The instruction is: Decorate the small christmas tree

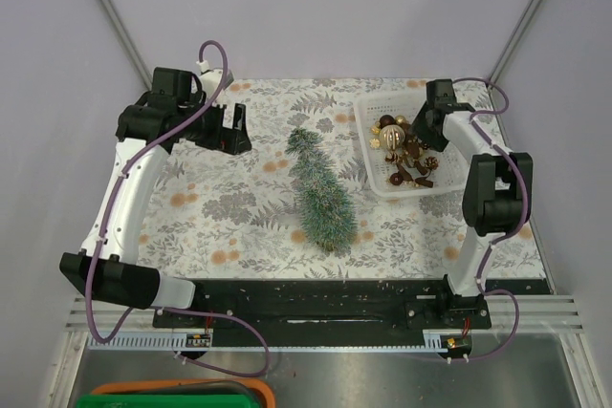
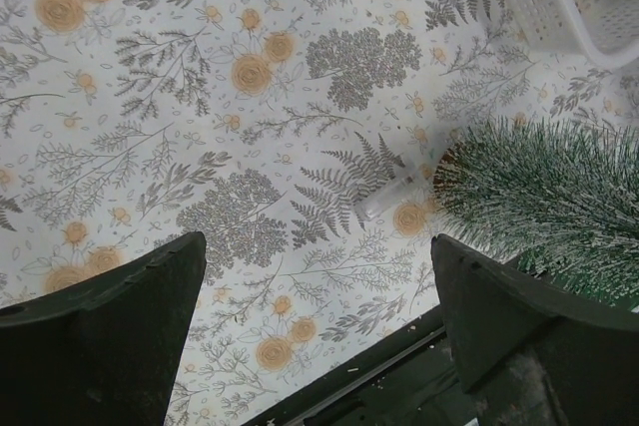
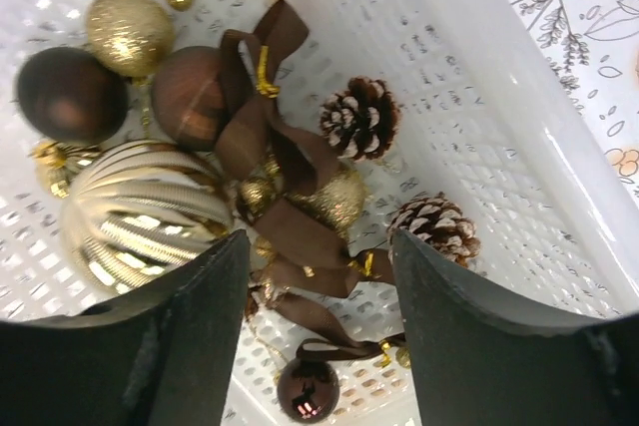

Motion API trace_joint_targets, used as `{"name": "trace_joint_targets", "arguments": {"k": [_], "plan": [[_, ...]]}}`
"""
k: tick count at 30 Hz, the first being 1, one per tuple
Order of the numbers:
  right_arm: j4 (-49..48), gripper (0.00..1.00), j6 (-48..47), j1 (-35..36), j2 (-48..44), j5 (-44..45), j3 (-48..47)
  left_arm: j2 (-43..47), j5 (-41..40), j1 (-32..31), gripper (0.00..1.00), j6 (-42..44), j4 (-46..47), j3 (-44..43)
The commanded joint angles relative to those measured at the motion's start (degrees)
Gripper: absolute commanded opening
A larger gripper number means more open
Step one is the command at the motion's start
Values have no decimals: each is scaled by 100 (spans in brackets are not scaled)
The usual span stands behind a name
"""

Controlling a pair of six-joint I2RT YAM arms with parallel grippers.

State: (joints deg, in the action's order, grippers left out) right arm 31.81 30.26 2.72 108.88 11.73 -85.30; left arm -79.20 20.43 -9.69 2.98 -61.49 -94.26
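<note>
The small christmas tree (image 1: 320, 193), frosted green, lies on its side mid-table, tip toward the back. Part of it shows at the right of the left wrist view (image 2: 549, 202). My left gripper (image 1: 231, 131) is open and empty above the floral cloth, left of the tree (image 2: 318, 276). My right gripper (image 1: 422, 131) is open inside the white basket (image 1: 375, 174), its jaws on either side of a brown ribbon bow (image 3: 290, 231) without closing on it (image 3: 319, 286). Around it lie a gold striped bauble (image 3: 140, 216), a brown bauble (image 3: 65, 97), a gold glitter bauble (image 3: 128, 32) and two pine cones (image 3: 359, 117).
A small clear trunk stub sticks out of the base of the tree. The basket's corner (image 2: 544, 7) shows at the top right of the left wrist view. A black rail (image 1: 316, 298) runs along the table's near edge. Grey walls enclose the table.
</note>
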Motion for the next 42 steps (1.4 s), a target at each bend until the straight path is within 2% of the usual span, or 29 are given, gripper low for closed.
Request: {"name": "trace_joint_targets", "arguments": {"k": [1,8,14,18,20,24,27,29,32,34,35,37,39,42], "plan": [[53,65,-2,-17,203,462,-268,141,453,11,99,1,506,188],[-26,61,-20,-17,625,524,-558,238,577,-24,99,272,516,627],[-167,44,-29,-17,749,418,-672,396,577,-76,99,492,551,795],[-106,43,-56,-17,714,681,-550,423,515,-77,99,659,568,848],[-17,46,-47,-17,696,813,-462,423,471,-77,99,730,568,883],[150,71,76,-26,451,928,-138,449,506,-85,99,809,568,953],[-87,72,77,-17,370,989,136,449,506,-77,99,844,586,980],[-44,68,76,-17,493,1025,49,423,489,-85,99,844,595,980],[-44,57,103,-17,660,1016,-57,423,471,-85,99,853,595,971],[-44,45,155,-17,713,972,-101,449,462,-77,99,862,612,1014],[-78,35,164,-17,705,937,-110,475,445,-85,99,862,656,1041],[-87,22,191,-26,582,849,-110,502,427,-77,99,862,709,1094],[-131,19,217,-17,319,796,-40,519,445,-77,99,862,727,1120],[-184,20,173,18,-190,805,65,511,462,-85,99,879,727,1111]]}}
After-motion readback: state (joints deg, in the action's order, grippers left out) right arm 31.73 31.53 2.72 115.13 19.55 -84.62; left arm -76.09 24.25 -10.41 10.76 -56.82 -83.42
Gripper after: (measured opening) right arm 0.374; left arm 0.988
